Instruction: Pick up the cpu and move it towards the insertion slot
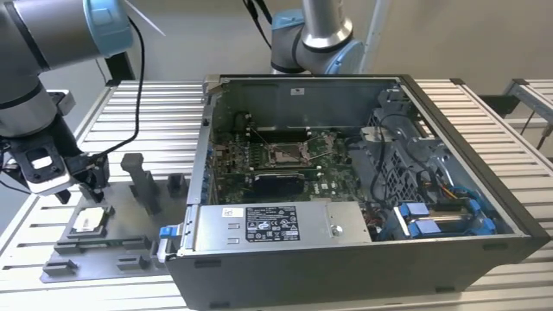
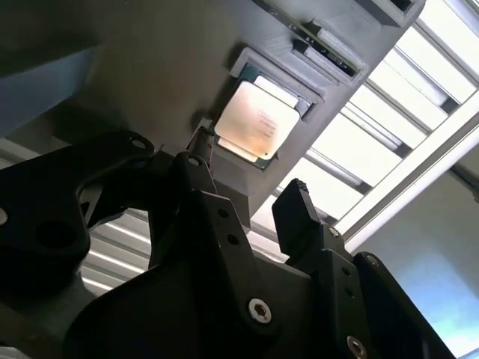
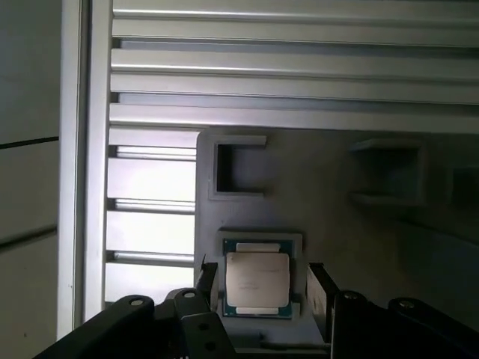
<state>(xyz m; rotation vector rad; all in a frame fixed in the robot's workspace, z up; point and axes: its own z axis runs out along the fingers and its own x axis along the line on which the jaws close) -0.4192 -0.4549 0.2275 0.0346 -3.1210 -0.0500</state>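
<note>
**A:** Black two-fingered gripper (image 3: 262, 288) spread wide, we see, straddling the flat square silver-topped cpu (image 3: 257, 280). The chip sits in its grey plastic fixture (image 1: 129, 214) pocket, on the exterior view's left of the open black computer case (image 1: 346, 272).

**B:** Our worry: an off-centre squeeze could tip it or jam it against the pocket wall. It lies flat, shiny face up, nearly square, so no real long axis. Its edges seem parallel to the fingers (image 3: 318, 290).

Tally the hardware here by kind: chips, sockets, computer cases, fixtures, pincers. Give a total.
cpu: 1
insertion slot: 1
computer case: 1
grey fixture: 1
pincer: 1
Total: 5
</note>
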